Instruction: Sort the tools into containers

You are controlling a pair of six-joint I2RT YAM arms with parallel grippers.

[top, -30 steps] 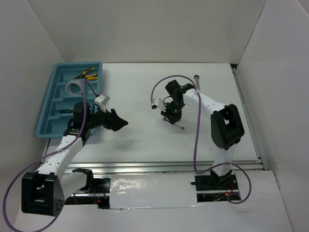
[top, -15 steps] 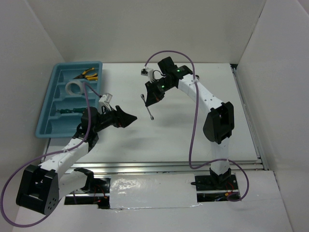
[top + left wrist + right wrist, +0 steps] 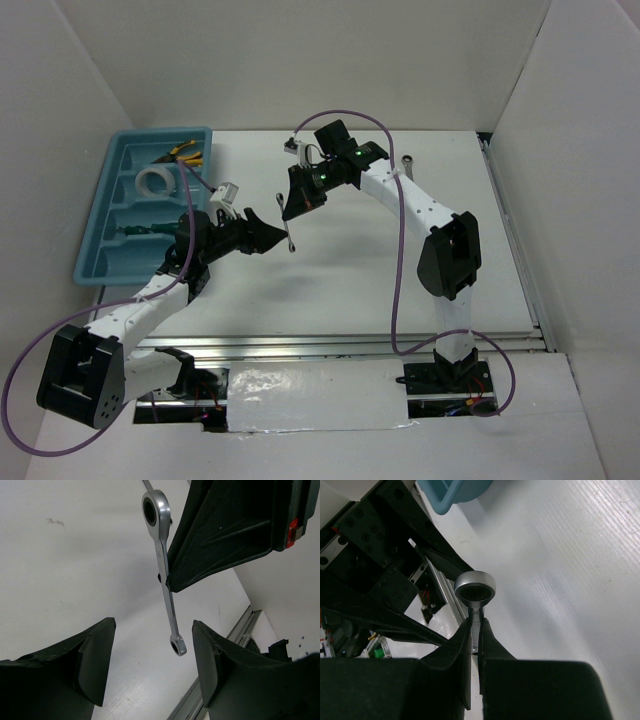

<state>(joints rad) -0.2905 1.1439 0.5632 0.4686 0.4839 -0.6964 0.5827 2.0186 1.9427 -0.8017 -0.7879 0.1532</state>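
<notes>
My right gripper [image 3: 291, 212] [image 3: 475, 630] is shut on the shaft of a slim silver wrench [image 3: 289, 238] [image 3: 165, 575] [image 3: 475, 587], which hangs in the air above the table, left of centre. The wrench's lower ring end dips between the spread fingers of my left gripper [image 3: 272, 238] [image 3: 152, 670], which is open and touches nothing. The light blue tray [image 3: 100, 255] at the far left holds yellow-handled pliers [image 3: 181, 152], a white tape ring [image 3: 157, 182] and a green-handled screwdriver [image 3: 135, 232]. A second wrench [image 3: 407, 165] lies on the table at the back, behind the right arm.
White walls close in the table on the left, back and right. A metal rail [image 3: 340, 343] runs along the near edge. A corner of the tray [image 3: 455, 492] shows at the top of the right wrist view.
The right arm has swung left and carried the wrench over to the left gripper. The left arm has reached right to meet it, and its jaws have narrowed a little.
</notes>
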